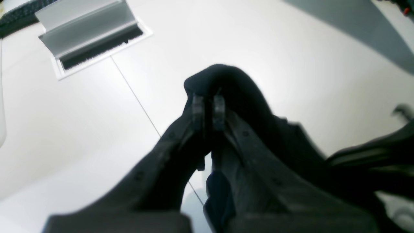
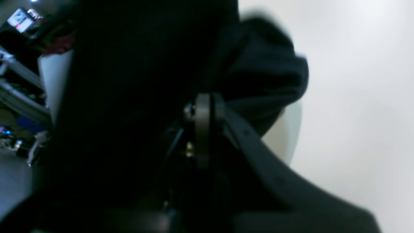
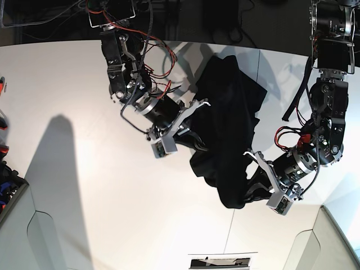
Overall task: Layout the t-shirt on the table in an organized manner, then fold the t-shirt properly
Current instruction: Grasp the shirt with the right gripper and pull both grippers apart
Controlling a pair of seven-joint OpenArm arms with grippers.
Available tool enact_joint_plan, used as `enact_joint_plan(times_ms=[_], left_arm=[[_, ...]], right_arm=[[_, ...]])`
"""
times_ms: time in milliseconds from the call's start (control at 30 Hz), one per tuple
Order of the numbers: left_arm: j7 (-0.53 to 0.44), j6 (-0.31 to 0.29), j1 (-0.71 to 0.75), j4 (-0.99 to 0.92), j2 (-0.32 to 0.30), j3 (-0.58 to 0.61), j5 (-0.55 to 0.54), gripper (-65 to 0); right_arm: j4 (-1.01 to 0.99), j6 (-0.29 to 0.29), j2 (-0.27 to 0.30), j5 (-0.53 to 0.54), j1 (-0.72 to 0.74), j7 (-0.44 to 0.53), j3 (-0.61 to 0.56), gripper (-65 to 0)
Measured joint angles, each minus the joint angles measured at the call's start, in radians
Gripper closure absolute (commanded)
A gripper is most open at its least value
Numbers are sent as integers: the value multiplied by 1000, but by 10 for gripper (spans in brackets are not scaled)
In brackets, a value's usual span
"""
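while both grippers clamp it, the t-shirt (image 3: 228, 121) hangs bunched, matte black.

Around me: dim, cluttered room beyond the far edge, with a lit monitor (image 2: 20, 19) and metal framing (image 2: 19, 100) off to one side, dark hanging cables (image 3: 39, 17) at the back, and a brush-lined cable port (image 1: 93, 42) catching bright overhead light.
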Motion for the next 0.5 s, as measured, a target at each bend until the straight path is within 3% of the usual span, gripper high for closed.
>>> enact_joint_plan(times_ms=[167,233,333,500], left_arm=[[-9,-1,0,-71,-8,0,71,0],[-19,-1,0,-119,-20,0,90,-67],[-46,0,0,-204,-42,0,108,-143],[-80,23,0,-318,-98,0,108,-150]], right_arm=[[227,5,0,3,1,-166,21,0],[292,4,-2,8,1,-204,54,0],[345,0,-3,8,1,-217,140,0],[365,-7,11,27,1,-220,330,0]])
